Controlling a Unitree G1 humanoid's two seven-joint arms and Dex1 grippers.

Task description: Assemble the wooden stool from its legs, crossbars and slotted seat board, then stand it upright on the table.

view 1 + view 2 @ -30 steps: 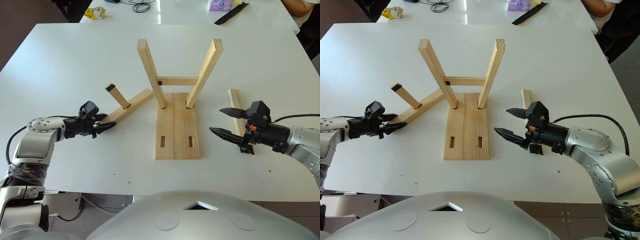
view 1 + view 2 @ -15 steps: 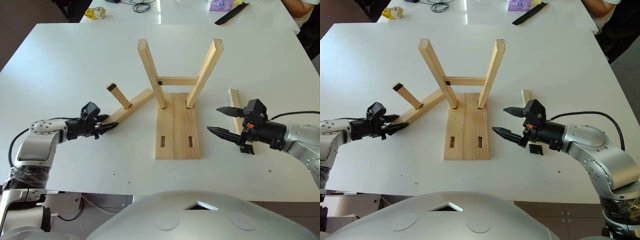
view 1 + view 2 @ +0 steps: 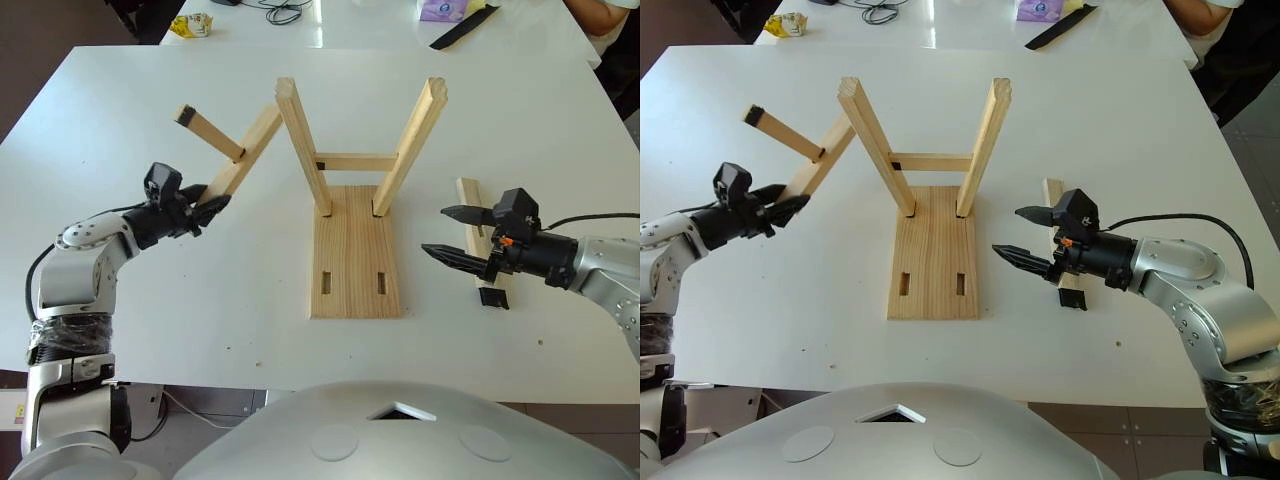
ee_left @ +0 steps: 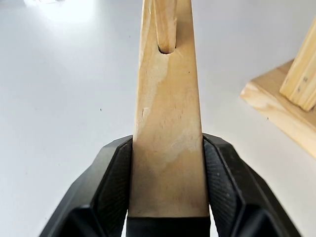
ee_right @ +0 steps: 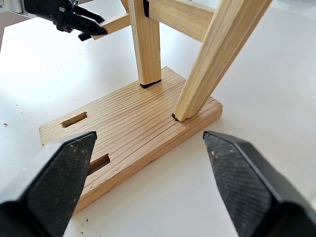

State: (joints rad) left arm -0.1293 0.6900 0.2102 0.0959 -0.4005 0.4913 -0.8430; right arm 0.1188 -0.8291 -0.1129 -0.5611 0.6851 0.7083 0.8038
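Observation:
The slotted seat board [image 3: 354, 251] lies flat mid-table with two legs [image 3: 303, 146] [image 3: 408, 146] standing in its far slots, joined by a crossbar [image 3: 355, 161]. Its two near slots [image 5: 74, 119] are bare. My left gripper [image 3: 205, 200] is shut on the lower end of a third leg [image 3: 244, 150], lifted off the table and tilted up to the right, its crossbar [image 3: 210, 132] sticking out to the left. In the left wrist view the fingers [image 4: 114, 180] clamp that leg [image 4: 168, 113]. My right gripper [image 3: 452, 232] is open, right of the board, above a fourth leg [image 3: 470, 208] lying on the table.
The white table [image 3: 130, 120] has free room at left and front. A second table behind holds cables [image 3: 283, 12], a yellow packet [image 3: 190, 25], a purple packet [image 3: 440, 10] and a black strap [image 3: 458, 25]. A person's sleeve [image 3: 598, 20] shows at the back right corner.
My left gripper has lifted the leg with its crossbar off the table and swung it up toward the standing legs. The right gripper drew back slightly to the right, still open.

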